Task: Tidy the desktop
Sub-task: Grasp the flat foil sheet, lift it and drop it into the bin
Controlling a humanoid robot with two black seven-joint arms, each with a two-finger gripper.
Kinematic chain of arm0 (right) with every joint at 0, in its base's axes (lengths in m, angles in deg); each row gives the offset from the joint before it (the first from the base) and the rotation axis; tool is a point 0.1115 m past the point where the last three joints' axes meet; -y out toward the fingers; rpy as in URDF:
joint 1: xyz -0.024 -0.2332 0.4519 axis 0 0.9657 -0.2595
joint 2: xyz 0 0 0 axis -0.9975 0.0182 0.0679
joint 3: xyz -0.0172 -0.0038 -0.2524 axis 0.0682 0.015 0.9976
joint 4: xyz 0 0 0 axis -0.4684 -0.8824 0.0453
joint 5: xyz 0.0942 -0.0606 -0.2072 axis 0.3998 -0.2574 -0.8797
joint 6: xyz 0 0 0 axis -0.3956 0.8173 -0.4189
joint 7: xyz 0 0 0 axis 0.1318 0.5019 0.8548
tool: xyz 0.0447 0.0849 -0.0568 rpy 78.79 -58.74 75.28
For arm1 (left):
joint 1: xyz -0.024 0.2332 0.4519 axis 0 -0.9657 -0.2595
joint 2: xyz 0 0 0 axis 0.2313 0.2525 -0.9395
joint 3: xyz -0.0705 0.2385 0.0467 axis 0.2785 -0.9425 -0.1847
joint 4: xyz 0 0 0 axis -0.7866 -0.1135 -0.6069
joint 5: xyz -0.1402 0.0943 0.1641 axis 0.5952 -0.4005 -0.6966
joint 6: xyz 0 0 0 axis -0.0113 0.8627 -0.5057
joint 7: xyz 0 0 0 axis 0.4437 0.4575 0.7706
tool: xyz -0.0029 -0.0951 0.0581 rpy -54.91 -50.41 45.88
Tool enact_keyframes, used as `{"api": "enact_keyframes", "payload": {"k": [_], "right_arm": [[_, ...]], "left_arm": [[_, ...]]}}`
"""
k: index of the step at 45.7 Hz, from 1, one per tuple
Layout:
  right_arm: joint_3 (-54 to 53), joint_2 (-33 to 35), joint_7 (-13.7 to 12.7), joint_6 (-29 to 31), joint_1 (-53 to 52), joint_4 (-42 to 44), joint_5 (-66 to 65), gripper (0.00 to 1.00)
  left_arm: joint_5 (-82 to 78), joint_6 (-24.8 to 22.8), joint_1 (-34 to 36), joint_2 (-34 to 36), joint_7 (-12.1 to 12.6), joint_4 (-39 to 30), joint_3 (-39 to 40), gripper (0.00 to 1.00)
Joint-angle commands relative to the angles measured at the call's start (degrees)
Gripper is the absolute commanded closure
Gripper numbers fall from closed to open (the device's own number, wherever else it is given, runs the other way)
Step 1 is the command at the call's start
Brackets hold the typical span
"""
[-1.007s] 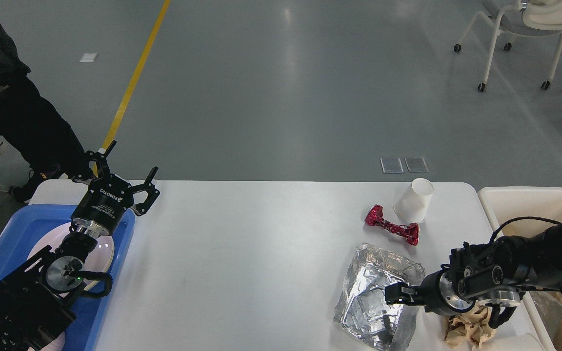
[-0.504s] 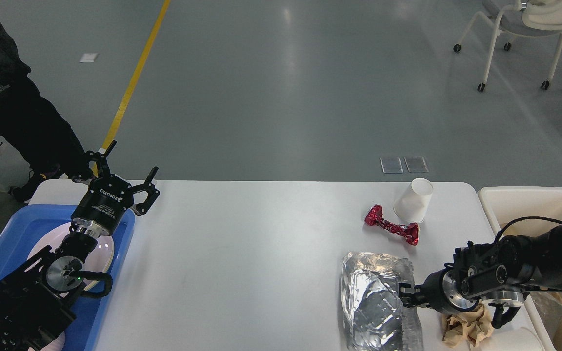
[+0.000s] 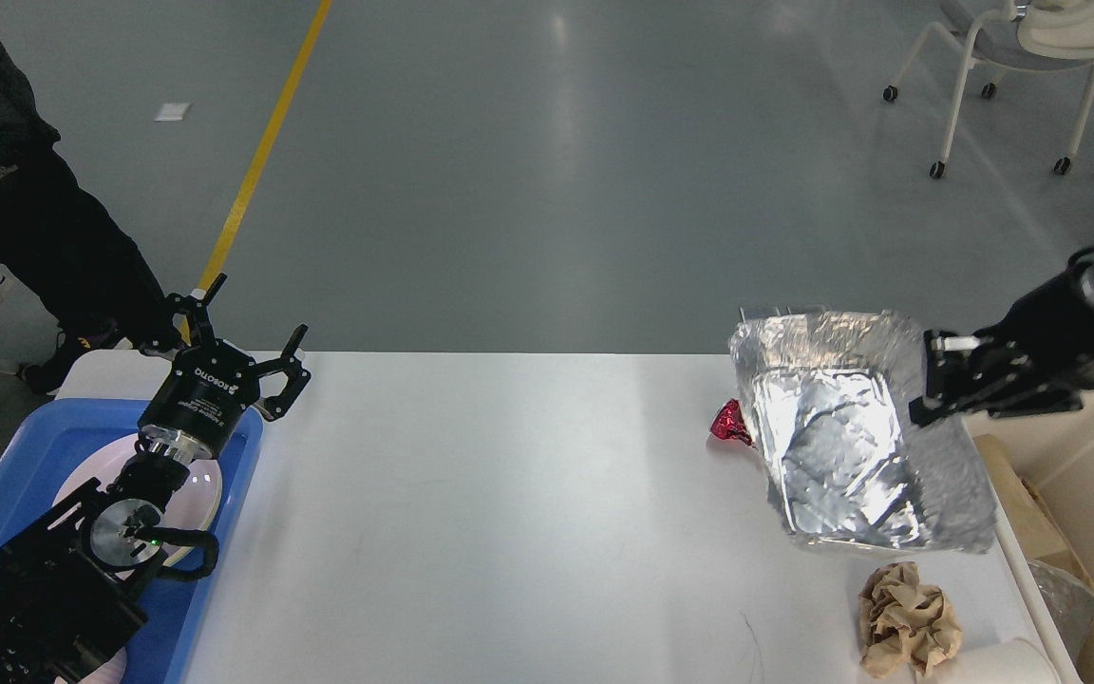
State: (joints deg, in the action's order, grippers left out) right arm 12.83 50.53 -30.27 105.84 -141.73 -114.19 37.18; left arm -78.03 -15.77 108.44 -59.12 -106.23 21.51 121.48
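Head view. The desktop [image 3: 509,513] fills the lower half of the frame, its far edge running across the middle and its two far corners rounded.

Left gripper [image 3: 245,332]: poised over the far left corner of the desktop, above the far rim of a blue tray [image 3: 10,475] that sits on the left end. Its fingers are spread wide and empty. A white plate [image 3: 210,489] lies in the tray, partly hidden behind the arm.

Right gripper [image 3: 927,389]: raised above the far right corner of the desktop, entering from the right edge of the frame. Its jaws are clenched on the right rim of a crumpled foil tray [image 3: 832,446], which hangs clear of the surface, tilted with its open side facing the camera. The foil tray spans from past the far edge of the desktop down toward the middle of the right edge.

A red foil wrapper [image 3: 726,423] lies on the desktop near the far edge, just left of the foil tray and partly hidden by it. A crumpled brown paper ball [image 3: 908,617] rests on the desktop by the near right corner, below the foil tray and apart from it.

A cream bin [image 3: 1088,475] stands just beside the right edge of the desktop, with brown paper and clear plastic showing inside. The middle of the desktop is bare white surface.
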Motion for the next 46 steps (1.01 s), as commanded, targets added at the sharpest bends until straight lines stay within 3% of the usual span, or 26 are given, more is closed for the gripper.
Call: {"api": "enact_keyframes", "payload": {"k": [1, 5, 16, 19, 24, 32, 39, 42, 46], "right_arm": [[0.04, -0.09, 5.04, 5.1, -22.17, 5.86, -6.98, 1.0], [0.56, -0.09, 6.46, 5.1, -23.76, 6.13, -11.55, 1.0], [5.13, 5.96, 6.02, 5.1, -17.63, 8.5, -20.86, 1.0], [5.57, 10.79, 5.93, 4.94, -8.85, 12.88, -26.84, 1.0], [5.22, 15.55, 5.93, -9.62, 13.8, 24.65, -31.6, 1.0], [-4.51, 14.59, 5.14, -29.32, 54.59, 42.41, -28.45, 1.0], [-17.44, 4.93, 3.56, -33.46, 86.6, 64.99, -17.99, 1.0], [-20.08, 1.94, 3.56, -33.73, 91.89, 71.42, -16.75, 1.0], [-21.14, 0.53, 2.94, -34.61, 94.1, 71.7, -16.75, 1.0]], "left_arm": [[0.0, 0.0, 0.0, -0.01, 0.0, 0.0, 0.0, 0.0], [0.0, 0.0, 0.0, -0.01, 0.0, 0.0, 0.0, 0.0], [0.0, 0.0, 0.0, -0.01, 0.0, 0.0, 0.0, 0.0], [0.0, 0.0, 0.0, -0.01, 0.0, 0.0, 0.0, 0.0], [0.0, 0.0, 0.0, -0.01, 0.0, 0.0, 0.0, 0.0], [0.0, 0.0, 0.0, -0.01, 0.0, 0.0, 0.0, 0.0], [0.0, 0.0, 0.0, -0.01, 0.0, 0.0, 0.0, 0.0], [0.0, 0.0, 0.0, -0.01, 0.0, 0.0, 0.0, 0.0], [0.0, 0.0, 0.0, -0.01, 0.0, 0.0, 0.0, 0.0]]}}
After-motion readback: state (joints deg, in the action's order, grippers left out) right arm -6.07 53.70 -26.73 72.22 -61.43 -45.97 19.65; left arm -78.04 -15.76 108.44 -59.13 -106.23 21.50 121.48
